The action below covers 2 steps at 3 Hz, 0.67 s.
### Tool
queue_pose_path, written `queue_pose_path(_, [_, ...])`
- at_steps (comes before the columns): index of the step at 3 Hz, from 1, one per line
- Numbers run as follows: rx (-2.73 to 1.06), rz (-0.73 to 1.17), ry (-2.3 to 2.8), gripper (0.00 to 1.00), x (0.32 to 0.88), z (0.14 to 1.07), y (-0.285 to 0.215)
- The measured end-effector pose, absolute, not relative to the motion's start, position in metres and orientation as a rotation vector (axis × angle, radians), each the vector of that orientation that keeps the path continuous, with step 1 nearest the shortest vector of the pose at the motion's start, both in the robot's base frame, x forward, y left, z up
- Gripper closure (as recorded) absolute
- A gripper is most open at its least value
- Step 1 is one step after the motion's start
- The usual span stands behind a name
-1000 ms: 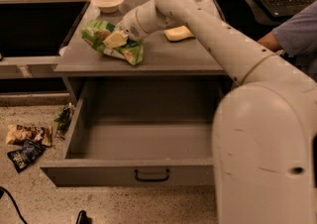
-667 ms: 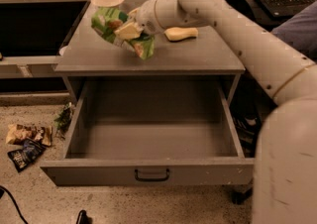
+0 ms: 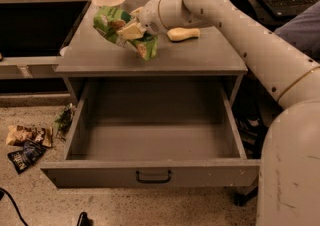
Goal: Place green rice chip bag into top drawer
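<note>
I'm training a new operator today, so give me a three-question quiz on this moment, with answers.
1. True or false: the bag already lies in the drawer.
2. The gripper is: A) open, inside the drawer; B) shut on the bag, above the table; C) out of view.
3. Fill in: the snack packets lie on the ___, left of the drawer.
Key: 1 false; 2 B; 3 floor.

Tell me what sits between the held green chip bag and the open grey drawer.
Camera view: only the bare front strip of the grey tabletop lies between the crinkly light-green rice chip bag, clamped in the gripper, and the wide grey top drawer.
</note>
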<state>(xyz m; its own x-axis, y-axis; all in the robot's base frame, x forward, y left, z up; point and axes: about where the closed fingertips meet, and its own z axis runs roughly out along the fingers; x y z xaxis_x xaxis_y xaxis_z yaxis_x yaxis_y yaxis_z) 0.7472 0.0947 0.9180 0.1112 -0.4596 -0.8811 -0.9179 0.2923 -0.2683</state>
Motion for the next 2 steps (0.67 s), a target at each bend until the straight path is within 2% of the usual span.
queue_pose_path(1, [-1.418, 0.579, 1.476, 1.00, 0.725, 0.923, 0.098])
queue_pose_path(2, [-1.520, 0.586, 1.441, 1.00, 0.673, 0.939, 0.094])
